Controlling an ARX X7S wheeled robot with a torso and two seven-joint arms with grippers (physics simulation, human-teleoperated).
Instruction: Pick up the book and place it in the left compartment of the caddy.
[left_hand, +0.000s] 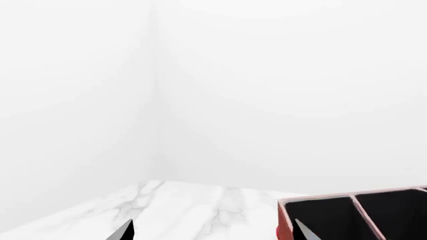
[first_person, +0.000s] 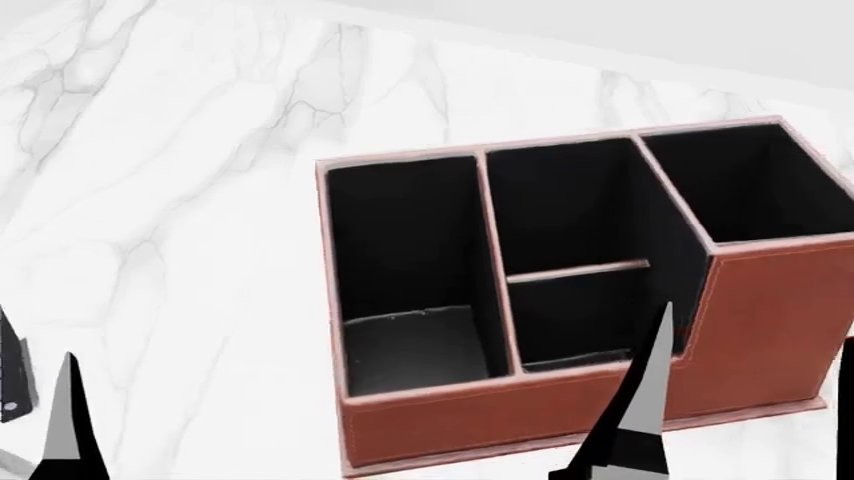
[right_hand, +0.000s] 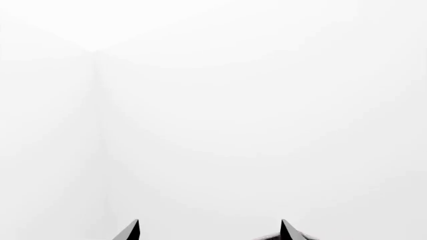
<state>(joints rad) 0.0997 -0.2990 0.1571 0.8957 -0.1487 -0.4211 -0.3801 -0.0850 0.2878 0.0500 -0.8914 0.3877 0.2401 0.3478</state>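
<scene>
The reddish-brown caddy (first_person: 534, 410) stands on the marble table, its black-lined sections open upward. The left compartment (first_person: 400, 240) is the long narrow one; only a grey floor patch shows in it. A thin sliver of the black book (first_person: 8, 372) with a small white mark shows at the head view's left edge. My left gripper (first_person: 354, 430) is open and empty, held above the marble to the left of the caddy. In the left wrist view it (left_hand: 212, 231) spans marble, with the caddy's corner (left_hand: 284, 222) by one fingertip. My right gripper (right_hand: 209, 231) is open and empty, facing a white wall.
The white marble table (first_person: 160, 200) stretches left of and behind the caddy. White walls meet in a corner beyond the table's far edge (left_hand: 200, 184). A dark sliver (first_person: 849, 370) shows at the head view's right edge; I cannot tell what it is.
</scene>
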